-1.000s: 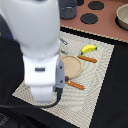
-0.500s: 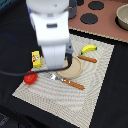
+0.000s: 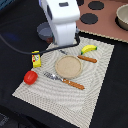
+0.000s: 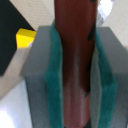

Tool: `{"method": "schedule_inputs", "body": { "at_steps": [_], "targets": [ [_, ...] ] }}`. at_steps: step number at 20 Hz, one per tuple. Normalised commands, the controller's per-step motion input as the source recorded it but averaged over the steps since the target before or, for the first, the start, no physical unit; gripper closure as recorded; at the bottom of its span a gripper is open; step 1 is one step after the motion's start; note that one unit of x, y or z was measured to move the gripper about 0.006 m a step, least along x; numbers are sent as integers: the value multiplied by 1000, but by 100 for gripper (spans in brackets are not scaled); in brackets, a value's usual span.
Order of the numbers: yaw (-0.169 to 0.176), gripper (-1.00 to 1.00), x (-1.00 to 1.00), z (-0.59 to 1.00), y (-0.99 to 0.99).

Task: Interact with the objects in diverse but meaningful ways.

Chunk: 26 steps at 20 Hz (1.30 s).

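In the wrist view my gripper [image 4: 75,65] is shut on a brown sausage [image 4: 75,30], which stands lengthwise between the green pads [image 4: 54,75]. The exterior view shows my white arm [image 3: 62,22] over the back edge of the woven mat [image 3: 60,105], and its body hides the fingers. On the mat's left side lie a yellow block [image 3: 36,59] and a red tomato [image 3: 30,77]. A yellow banana [image 3: 89,48] lies at the back right. The block [image 4: 26,37] also shows in the wrist view. A grey pan [image 3: 44,31] peeks out behind the arm.
A tan round plate [image 3: 68,66] sits mid-mat. A wooden-handled fork [image 3: 74,84] lies in front of it and a knife [image 3: 87,59] behind it. A brown board with black discs [image 3: 90,19] and a bowl [image 3: 122,17] are at the back right.
The arm has swung from the mat's front left to its back edge. The tomato, the block and the fork, which it covered before, are now in view.
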Motion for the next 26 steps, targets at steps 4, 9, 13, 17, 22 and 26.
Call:
{"method": "schedule_inputs", "body": {
  "at_steps": [4,9,13,17,22,26],
  "targets": [
    [104,100,-749,-196,551],
    [88,100,-849,-215,497],
    [94,100,-869,-231,449],
    [98,100,-879,-274,429],
    [96,100,-918,-277,377],
    [91,100,-893,-360,303]
  ]
}}
